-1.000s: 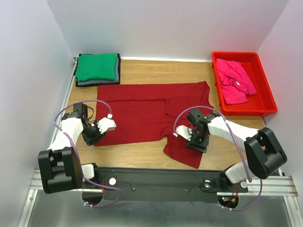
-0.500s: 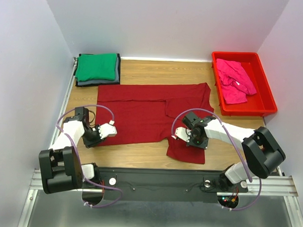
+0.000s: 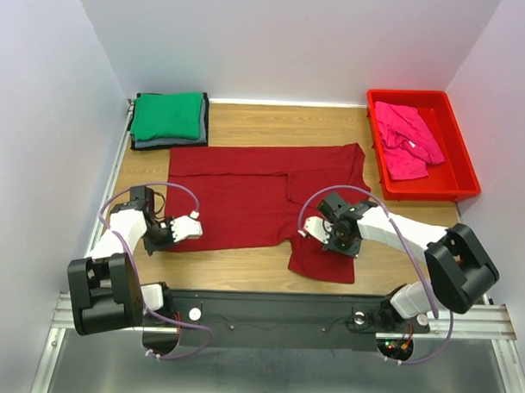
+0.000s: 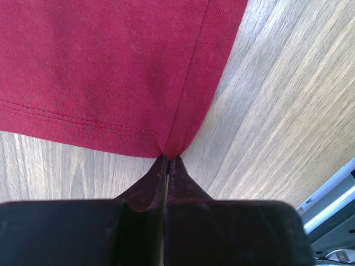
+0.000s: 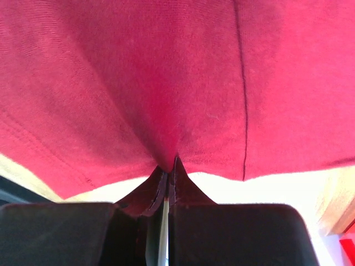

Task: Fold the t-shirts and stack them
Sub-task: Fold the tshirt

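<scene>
A maroon t-shirt (image 3: 245,192) lies spread across the middle of the table. My left gripper (image 3: 168,235) is shut on its near left hem corner (image 4: 169,149), fingertips pinched on the cloth. My right gripper (image 3: 330,238) is shut on the near right part of the same shirt (image 5: 166,83), and the cloth bunches into the jaws (image 5: 169,163). A green t-shirt (image 3: 167,115) lies folded on a dark grey t-shirt (image 3: 169,142) at the back left. A bright pink t-shirt (image 3: 405,139) lies crumpled in the red tray (image 3: 462,165).
The red plastic tray stands at the back right by the wall. White walls close in the table on three sides. A metal rail (image 3: 276,313) runs along the near edge by the arm bases. Bare wood (image 4: 288,100) shows right of the left gripper.
Both grippers have closed on the maroon t-shirt's near edge. The right one has drawn the lower right flap inward, so it now lies shorter than before.
</scene>
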### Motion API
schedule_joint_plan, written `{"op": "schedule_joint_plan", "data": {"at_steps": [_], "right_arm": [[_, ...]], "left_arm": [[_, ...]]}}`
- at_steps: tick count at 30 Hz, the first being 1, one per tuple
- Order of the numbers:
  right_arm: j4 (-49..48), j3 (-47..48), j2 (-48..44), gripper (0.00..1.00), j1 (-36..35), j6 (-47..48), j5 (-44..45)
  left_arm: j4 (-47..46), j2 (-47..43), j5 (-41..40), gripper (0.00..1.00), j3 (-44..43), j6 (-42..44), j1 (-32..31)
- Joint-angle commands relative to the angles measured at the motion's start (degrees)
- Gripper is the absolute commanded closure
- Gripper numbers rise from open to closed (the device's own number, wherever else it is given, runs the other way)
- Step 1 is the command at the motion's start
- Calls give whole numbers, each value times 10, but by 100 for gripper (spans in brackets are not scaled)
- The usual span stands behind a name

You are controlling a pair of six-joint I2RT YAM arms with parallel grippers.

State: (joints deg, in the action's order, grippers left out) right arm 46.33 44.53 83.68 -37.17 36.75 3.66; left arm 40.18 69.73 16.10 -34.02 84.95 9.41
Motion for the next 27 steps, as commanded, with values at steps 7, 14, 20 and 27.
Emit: {"op": "schedule_joint_plan", "data": {"at_steps": [7, 14, 20, 27], "right_arm": [[83, 21, -97, 100, 4, -22, -28], [110, 49, -121, 99, 17, -10, -17], [111, 98, -104, 99, 60, 30, -17], [111, 206, -12, 100, 144, 98, -29]], "left_arm": [[78, -10, 17, 100, -61, 14, 0], [104, -18, 36, 100, -92, 8, 2], [123, 21, 74, 100, -162, -15, 3], [117, 104, 124, 100, -266, -57, 3]]}}
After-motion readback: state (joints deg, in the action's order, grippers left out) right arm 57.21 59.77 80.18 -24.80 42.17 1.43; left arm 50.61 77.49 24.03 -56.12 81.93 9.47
